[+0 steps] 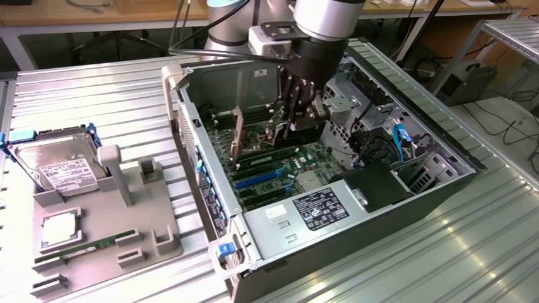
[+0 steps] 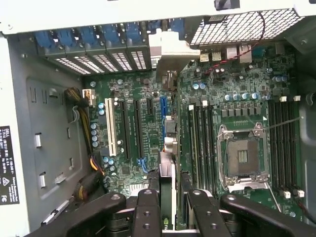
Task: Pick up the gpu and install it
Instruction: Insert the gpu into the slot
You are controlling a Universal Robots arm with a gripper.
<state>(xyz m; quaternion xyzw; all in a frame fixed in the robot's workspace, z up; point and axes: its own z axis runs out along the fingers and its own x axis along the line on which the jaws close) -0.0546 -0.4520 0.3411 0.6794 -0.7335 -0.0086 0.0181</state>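
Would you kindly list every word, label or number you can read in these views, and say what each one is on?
"DELL": black label on the case wall, wrist view; its other lines are too small.
Too small to read: power supply label.
Too small to read: hard drive label.
No text to be read: gpu in the jaws.
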